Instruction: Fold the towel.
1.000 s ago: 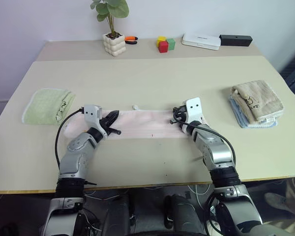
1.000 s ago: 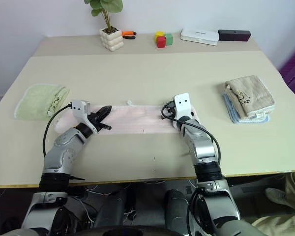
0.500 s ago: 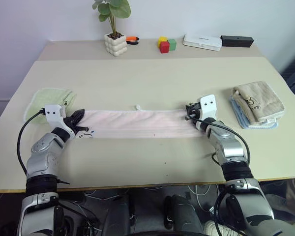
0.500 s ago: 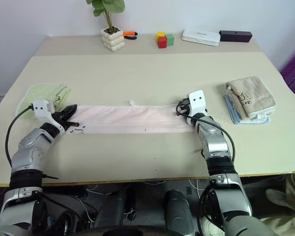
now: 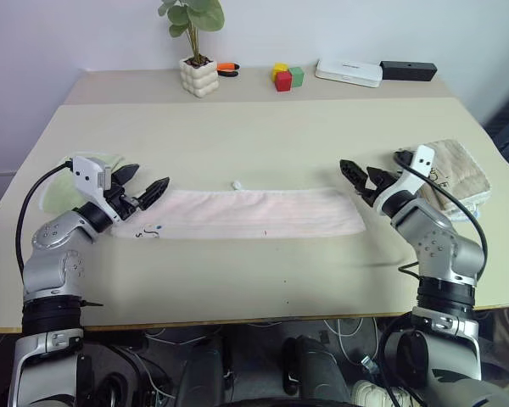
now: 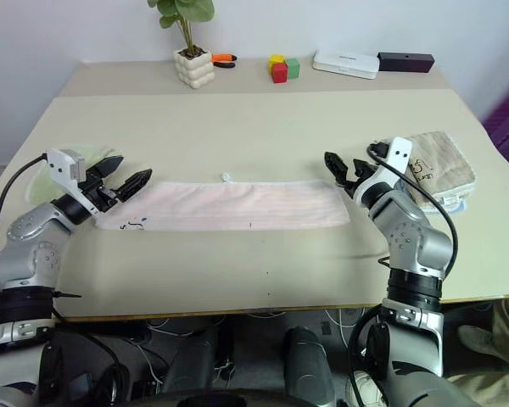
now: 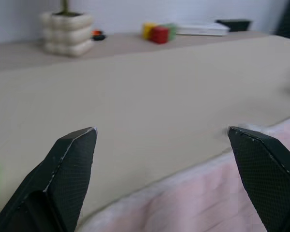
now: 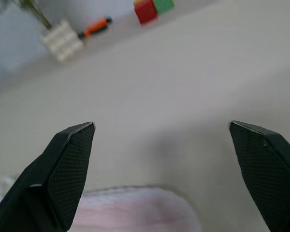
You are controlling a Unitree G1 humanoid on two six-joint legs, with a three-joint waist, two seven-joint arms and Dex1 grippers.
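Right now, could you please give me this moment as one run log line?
towel: flat on table, folded into a long strip | left gripper: open, off towel's left end | right gripper: open, off its right end

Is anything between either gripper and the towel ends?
Nothing visible. The left gripper and right gripper both hang open just off the ends of the towel, which lies flat on the table with bare tabletop around it.

No readable text, small dark mark on the towel (image 5: 263,213) (too small to read)
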